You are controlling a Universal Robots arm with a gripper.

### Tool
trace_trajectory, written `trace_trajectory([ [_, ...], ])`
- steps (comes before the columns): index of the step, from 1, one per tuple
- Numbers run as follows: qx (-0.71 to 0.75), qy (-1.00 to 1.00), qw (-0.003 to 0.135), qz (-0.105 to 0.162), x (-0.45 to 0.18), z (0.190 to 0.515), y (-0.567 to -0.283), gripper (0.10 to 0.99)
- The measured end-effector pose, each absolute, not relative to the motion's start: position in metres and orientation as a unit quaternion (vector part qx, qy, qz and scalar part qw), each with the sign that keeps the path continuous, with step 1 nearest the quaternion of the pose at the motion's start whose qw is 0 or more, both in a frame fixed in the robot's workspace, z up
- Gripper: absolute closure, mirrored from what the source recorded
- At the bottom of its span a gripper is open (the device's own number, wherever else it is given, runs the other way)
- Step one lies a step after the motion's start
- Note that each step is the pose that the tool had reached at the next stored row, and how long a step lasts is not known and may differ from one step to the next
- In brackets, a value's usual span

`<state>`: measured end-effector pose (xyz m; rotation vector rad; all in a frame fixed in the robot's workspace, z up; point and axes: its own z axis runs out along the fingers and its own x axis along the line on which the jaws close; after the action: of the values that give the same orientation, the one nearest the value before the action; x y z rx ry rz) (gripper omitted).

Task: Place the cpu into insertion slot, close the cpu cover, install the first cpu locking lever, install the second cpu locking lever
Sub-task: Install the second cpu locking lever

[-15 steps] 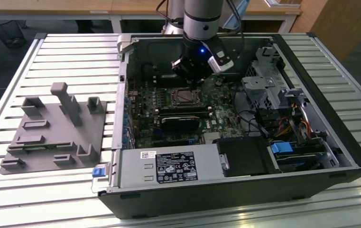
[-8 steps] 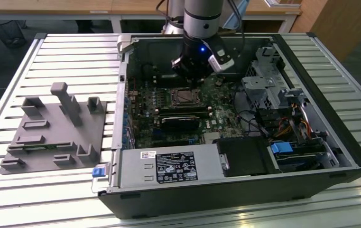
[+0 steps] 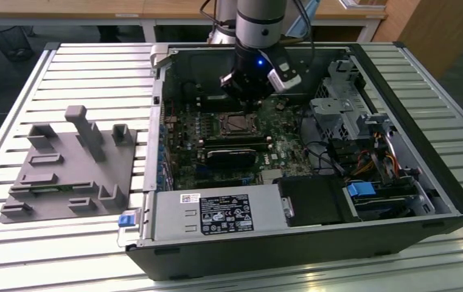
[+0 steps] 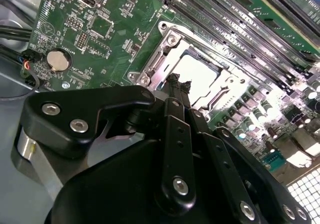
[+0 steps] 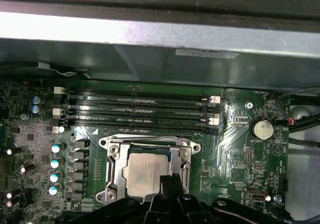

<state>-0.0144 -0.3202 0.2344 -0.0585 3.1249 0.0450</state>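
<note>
Nearest the lens in the exterior view: the labelled power supply (image 3: 215, 214) along the near wall of an open computer case (image 3: 450, 201), laid flat on a slatted metal worktop (image 3: 77, 67). Deeper inside, a green motherboard (image 3: 184, 159), with the arm (image 3: 260, 18) reaching down from the far side and the tool (image 3: 246, 102) poised just over the far edge of the insertion slot (image 3: 235, 124). On the exterior view's left, well apart from the case, a grey moulded fixture (image 3: 69, 173) resting on the slats.

In both wrist views, the cpu (image 5: 146, 170) (image 4: 197, 77) seated in the slot, pale metal top facing up, and the cpu cover (image 5: 114, 156) (image 4: 172, 48) lying down flat around it, silvery frame bordering the chip on all visible sides. Black tool fingers (image 4: 176, 87) drawn together to a narrow tip, clamped on nothing, that tip sitting at the chip's edge; contact with the chip or frame impossible to judge. Long black memory slots (image 5: 140, 112) running just beside the socket, a round coin battery (image 5: 261, 129) off to one side of the board, a row of small capacitors (image 5: 54, 169) on the other.
</note>
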Motion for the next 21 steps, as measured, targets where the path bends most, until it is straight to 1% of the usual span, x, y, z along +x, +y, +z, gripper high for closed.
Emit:
trace_trajectory([
  [9, -0.019, 1.000, 0.008, 0.014, -0.014, 0.234, -0.332, 0.980],
  [21, -0.019, 1.000, 0.007, 0.014, -0.014, 0.237, -0.334, 0.980],
])
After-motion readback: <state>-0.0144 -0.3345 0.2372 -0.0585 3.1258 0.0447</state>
